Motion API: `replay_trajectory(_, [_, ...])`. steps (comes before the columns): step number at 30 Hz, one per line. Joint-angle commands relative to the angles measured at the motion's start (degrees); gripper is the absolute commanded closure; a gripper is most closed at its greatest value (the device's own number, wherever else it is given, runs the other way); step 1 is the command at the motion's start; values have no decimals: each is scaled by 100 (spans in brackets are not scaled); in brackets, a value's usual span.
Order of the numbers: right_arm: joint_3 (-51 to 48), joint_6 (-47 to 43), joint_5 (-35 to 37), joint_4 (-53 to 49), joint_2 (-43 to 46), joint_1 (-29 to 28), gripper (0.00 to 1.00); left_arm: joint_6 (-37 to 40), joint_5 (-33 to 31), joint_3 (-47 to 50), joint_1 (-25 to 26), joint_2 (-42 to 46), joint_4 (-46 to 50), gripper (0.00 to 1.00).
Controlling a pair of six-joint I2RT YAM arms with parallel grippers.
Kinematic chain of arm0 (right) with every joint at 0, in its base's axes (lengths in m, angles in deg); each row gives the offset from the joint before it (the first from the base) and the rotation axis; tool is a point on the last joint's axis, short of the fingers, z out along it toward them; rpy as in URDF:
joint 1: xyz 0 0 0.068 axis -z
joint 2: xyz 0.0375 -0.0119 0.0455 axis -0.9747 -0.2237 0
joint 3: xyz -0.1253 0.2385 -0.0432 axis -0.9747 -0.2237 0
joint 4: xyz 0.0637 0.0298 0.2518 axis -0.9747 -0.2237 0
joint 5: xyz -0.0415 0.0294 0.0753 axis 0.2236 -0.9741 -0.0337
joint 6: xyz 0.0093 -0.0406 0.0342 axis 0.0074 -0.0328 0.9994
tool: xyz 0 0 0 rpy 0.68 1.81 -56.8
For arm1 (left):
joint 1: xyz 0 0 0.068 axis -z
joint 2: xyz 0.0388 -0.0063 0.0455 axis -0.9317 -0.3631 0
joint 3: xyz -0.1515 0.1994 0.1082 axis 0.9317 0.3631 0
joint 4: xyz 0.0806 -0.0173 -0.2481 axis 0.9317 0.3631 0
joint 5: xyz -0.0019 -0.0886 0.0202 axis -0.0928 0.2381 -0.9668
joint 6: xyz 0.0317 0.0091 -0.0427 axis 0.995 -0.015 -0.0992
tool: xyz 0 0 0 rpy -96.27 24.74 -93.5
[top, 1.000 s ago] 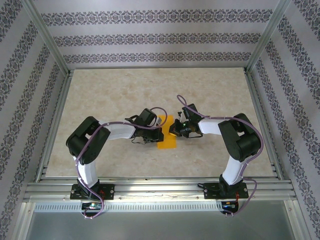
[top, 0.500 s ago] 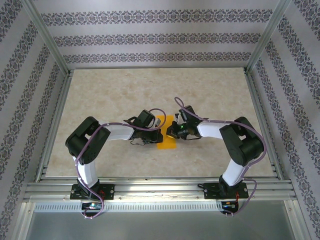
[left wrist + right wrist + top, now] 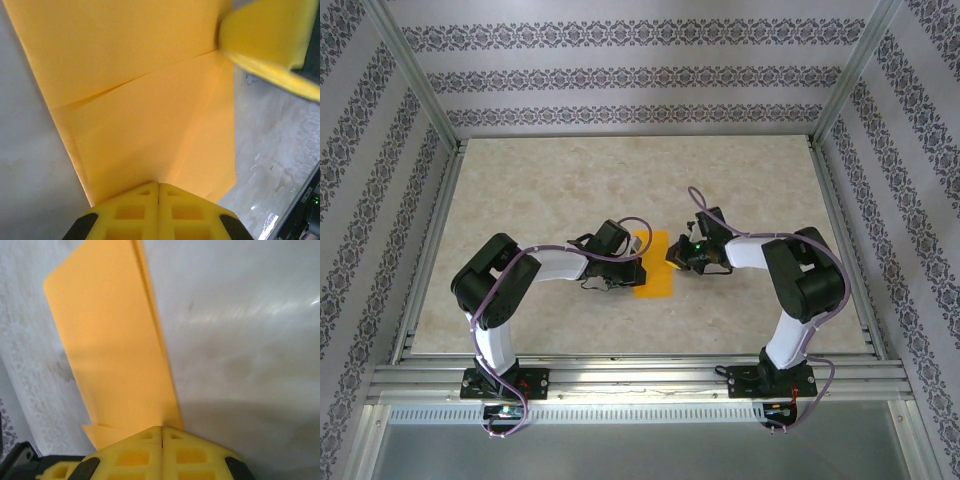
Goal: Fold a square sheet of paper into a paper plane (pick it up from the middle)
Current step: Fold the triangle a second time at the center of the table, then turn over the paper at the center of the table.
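Orange and folded to a narrow strip, the square sheet of paper lies mid-table. The left gripper and right gripper, both closed, press its side edges. Most folds probably remain.

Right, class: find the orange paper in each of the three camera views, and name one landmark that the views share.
Top external: the orange paper lies mid-table, between the left gripper and the right gripper.
Left wrist: the orange paper spreads across the upper and middle picture, above the left gripper.
Right wrist: the orange paper runs from upper left down to the right gripper.
Shared landmark: the pale marbled table beneath it.
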Motion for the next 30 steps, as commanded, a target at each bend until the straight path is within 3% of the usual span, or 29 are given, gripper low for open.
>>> replay_trajectory(1, [223, -151, 194, -29, -189, 293, 100, 3, -131, 285, -26, -163, 426, 100])
replay_trajectory(7, [150, -165, 204, -181, 359, 284, 100, -224, -16, 279, -28, -23, 142, 100])
replay_trajectory(14, [-548, -75, 361, -247, 1266, -39, 97, -293, -125, -75, -54, 485, 38, 85])
replay_trajectory(30, [-1415, 497, -80, -351, 1853, -683, 80, 402, -232, -864, -293, -175, 863, 87])
